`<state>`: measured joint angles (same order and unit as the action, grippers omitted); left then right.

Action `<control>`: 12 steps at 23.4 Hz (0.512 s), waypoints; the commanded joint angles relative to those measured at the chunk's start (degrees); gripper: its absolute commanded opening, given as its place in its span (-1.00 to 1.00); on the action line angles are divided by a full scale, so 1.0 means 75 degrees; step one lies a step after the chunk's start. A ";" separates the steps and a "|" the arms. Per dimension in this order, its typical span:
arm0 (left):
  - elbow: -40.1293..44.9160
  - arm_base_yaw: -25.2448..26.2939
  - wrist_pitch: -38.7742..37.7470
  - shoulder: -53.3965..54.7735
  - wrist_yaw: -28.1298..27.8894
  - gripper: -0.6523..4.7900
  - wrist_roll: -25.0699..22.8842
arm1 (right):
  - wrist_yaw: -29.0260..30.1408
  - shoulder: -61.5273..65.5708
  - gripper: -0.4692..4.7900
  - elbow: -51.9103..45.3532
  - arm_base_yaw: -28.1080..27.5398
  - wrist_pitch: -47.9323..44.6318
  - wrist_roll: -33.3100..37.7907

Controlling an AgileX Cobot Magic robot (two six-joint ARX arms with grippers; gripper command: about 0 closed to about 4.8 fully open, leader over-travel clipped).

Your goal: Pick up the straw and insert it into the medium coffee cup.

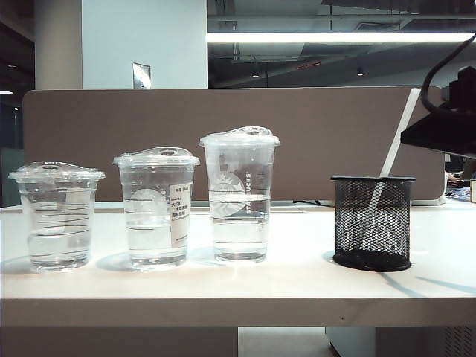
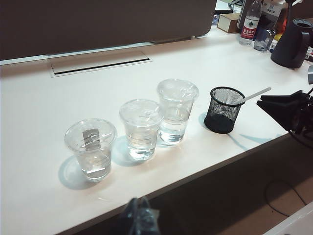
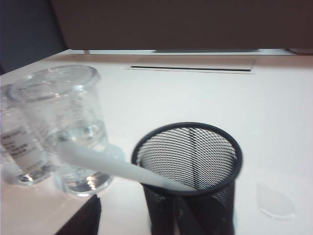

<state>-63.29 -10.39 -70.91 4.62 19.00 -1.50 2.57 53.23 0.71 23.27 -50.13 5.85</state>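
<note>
Right tool: dark body up at the right edge of the exterior view, above and right of the mesh cup, apart from it. Its dark fingers hang just above that cup's rim, set apart, nothing between them. Left tool: blurred, well short of the cup; jaws shut.

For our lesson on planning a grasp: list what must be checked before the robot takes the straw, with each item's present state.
1. Straw stands free in the mesh pen holder, leaning on its rim: ok.
2. Right claw near the straw's top: ok; closed on it: not ok.
3. Right claw open: partly.
4. Medium coffee cup upright, between the other two cups: ok.
5. Its lid hole free: ok.
6. Left claw away from the cups: ok.
</note>
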 commanded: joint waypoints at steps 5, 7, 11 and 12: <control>-0.0020 -0.0003 0.0096 0.0006 0.0041 -0.76 0.0000 | 0.0219 0.0644 -0.07 0.0525 0.0003 -0.0160 -0.0023; -0.0020 -0.0003 0.0096 0.0006 0.0041 -0.76 -0.0003 | 0.0221 0.0877 -0.08 0.0597 0.0003 -0.0189 -0.0023; -0.0020 -0.0003 0.0096 0.0006 0.0041 -0.76 -0.0003 | 0.0306 0.1317 -0.27 0.0688 0.0003 -0.0597 -0.0020; -0.0020 -0.0003 0.0096 0.0006 0.0044 -0.76 -0.0003 | 0.0306 0.1416 -0.27 0.0708 0.0003 -0.0688 -0.0020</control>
<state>-63.29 -10.39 -70.91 4.62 18.98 -1.50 4.51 63.31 5.54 23.29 -52.23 5.69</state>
